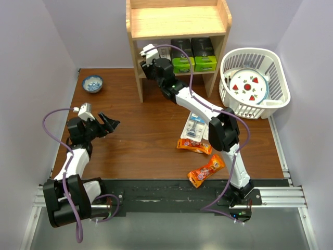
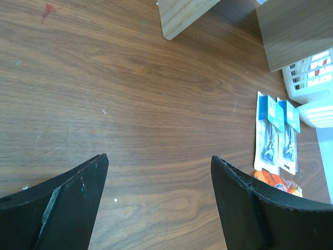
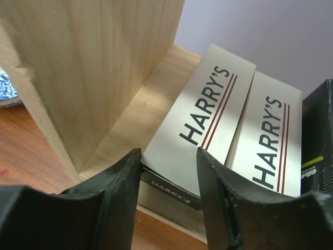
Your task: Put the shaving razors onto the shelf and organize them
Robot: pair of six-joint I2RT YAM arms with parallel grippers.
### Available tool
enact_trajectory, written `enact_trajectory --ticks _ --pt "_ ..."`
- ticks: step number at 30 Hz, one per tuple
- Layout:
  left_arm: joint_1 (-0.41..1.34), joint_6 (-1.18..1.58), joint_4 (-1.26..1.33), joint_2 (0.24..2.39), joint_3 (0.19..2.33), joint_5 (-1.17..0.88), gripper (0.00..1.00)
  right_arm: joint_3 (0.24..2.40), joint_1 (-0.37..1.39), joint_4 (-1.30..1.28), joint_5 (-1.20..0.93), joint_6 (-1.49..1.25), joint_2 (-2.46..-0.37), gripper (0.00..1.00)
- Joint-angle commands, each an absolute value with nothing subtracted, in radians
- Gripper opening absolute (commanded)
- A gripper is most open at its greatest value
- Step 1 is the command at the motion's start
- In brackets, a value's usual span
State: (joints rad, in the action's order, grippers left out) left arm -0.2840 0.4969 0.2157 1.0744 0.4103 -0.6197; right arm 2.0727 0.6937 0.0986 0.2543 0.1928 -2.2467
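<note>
The wooden shelf stands at the back. On its lower board lie two black boxes with lime-green ends and two HARRY'S boxes. My right gripper reaches into the left of that board. In the right wrist view my right gripper closes on the near end of the left HARRY'S box, which lies slanted beside the second HARRY'S box. Two blister cards lie on the table. My left gripper is open and empty above bare table.
Two orange snack packets lie near the right arm. A white slatted basket holding a strawberry-patterned plate stands at the back right. A small blue bowl sits at the back left. The shelf's side panel is close to my right gripper's left.
</note>
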Motion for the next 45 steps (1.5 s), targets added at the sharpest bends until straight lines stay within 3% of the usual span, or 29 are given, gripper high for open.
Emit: enact_trajectory --ticks 1,7,10,12,19,24,30,38,45 --pt "-0.295 0.500 0.249 1.048 0.396 -0.617 0.85 2.059 0.684 0.068 0.333 0.129 -2.204 0.44" --pt "-0.295 0.500 0.253 1.040 0.387 -0.618 0.85 2.039 0.683 0.067 0.376 0.112 -2.192 0.40" --pt "-0.295 0.502 0.253 1.039 0.385 -0.618 0.85 2.036 0.684 0.089 0.365 0.117 -2.178 0.52" --pt "-0.296 0.503 0.253 1.040 0.388 -0.620 0.85 2.017 0.683 0.109 0.252 0.112 -2.149 0.69" --pt "-0.295 0.512 0.262 1.046 0.411 -0.629 0.85 2.000 0.684 0.100 0.184 0.078 -1.952 0.80" --pt "-0.295 0.520 0.270 1.058 0.419 -0.635 0.85 1.814 0.670 0.071 0.170 0.149 -1.767 0.89" --pt "-0.276 0.514 0.268 1.077 0.419 -0.661 0.85 1.479 0.609 -0.142 0.100 0.134 -1.499 0.95" --pt "-0.009 0.352 0.178 1.124 0.479 -0.699 0.85 1.088 0.548 -0.359 0.129 0.210 -1.307 0.96" --pt "0.237 0.313 0.201 1.270 0.546 -0.689 0.85 0.977 0.538 -0.517 0.029 0.256 -1.243 0.97"
